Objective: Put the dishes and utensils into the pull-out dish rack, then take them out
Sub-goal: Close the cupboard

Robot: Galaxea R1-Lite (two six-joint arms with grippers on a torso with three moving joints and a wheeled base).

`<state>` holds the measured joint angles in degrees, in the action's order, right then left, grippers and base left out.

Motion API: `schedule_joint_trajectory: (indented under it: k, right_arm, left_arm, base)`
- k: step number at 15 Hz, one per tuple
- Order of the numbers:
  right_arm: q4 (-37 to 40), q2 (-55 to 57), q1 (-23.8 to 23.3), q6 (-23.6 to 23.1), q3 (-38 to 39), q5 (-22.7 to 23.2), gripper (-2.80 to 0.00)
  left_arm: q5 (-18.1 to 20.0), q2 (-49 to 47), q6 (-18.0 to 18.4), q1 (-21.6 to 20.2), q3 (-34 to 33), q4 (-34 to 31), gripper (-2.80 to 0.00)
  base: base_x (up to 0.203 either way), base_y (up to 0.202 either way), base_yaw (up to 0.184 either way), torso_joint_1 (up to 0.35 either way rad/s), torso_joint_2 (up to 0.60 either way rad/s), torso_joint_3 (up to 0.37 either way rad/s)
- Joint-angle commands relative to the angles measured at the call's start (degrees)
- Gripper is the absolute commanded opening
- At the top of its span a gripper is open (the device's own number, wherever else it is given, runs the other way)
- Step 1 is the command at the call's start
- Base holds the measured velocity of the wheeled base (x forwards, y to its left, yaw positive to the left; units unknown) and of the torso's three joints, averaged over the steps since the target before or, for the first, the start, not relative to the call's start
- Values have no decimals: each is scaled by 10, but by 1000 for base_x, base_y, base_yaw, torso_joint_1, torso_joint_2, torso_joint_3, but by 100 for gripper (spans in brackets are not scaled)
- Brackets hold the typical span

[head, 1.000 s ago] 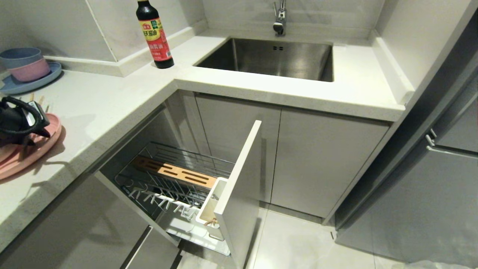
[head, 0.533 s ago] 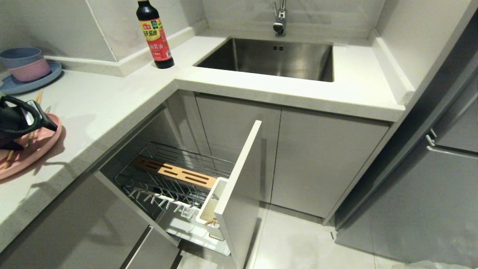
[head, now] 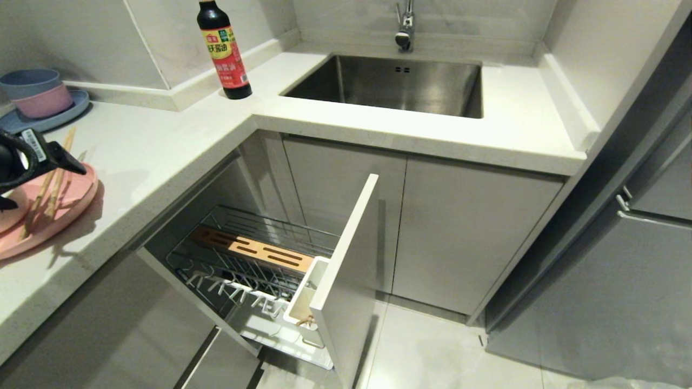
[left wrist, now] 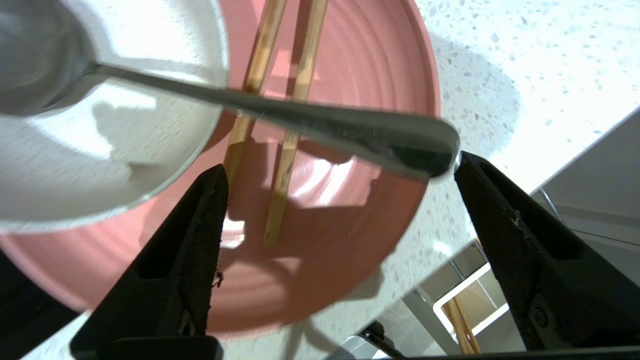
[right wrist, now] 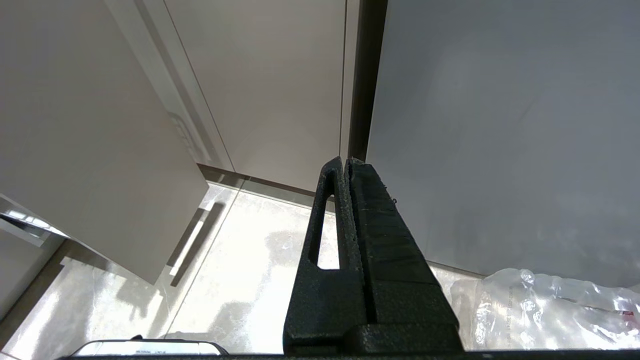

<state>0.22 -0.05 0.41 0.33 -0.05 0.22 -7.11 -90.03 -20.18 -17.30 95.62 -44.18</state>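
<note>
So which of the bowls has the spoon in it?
The white bowl on the pink plate; the blue and pink stacked bowls show none.

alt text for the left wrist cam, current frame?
The open left gripper hangs over a pink plate on a speckled white counter, holding nothing. A pair of wooden chopsticks lies on the plate, and a silver spoon crosses above them, its bowl end resting in a white bowl.
</note>
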Motion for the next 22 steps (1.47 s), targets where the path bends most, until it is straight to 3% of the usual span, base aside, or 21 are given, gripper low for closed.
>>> schedule_joint_trajectory:
  k: [1, 5, 6, 9, 15, 19, 22]
  right_arm:
    - [0, 0, 0, 0, 0, 0, -280]
    - [0, 0, 0, 0, 0, 0, -280]
    - [0, 0, 0, 0, 0, 0, -280]
    - [0, 0, 0, 0, 0, 0, -280]
    - [0, 0, 0, 0, 0, 0, -280]
    - [0, 0, 0, 0, 0, 0, -280]
    - [0, 0, 0, 0, 0, 0, -280]
  left_arm:
    - [-1, 30, -1, 1, -8, -3, 0]
    - [1, 50, 0, 8, -19, -5, 0]
    - [2, 54, 0, 11, -22, -12, -280]
    - [23, 69, -2, 31, -31, -37, -280]
    - [27, 110, -13, 81, -45, -55, -280]
    - [45, 180, -30, 187, -64, -39, -280]
    - [76, 216, -52, 313, -93, 45, -280]
  base:
    - [0, 0, 0, 0, 0, 0]
    - [0, 0, 0, 0, 0, 0]
    - [0, 0, 0, 0, 0, 0]
    - [0, 0, 0, 0, 0, 0]
    - [0, 0, 0, 0, 0, 0]
    - [0, 0, 0, 0, 0, 0]
    - [0, 0, 0, 0, 0, 0]
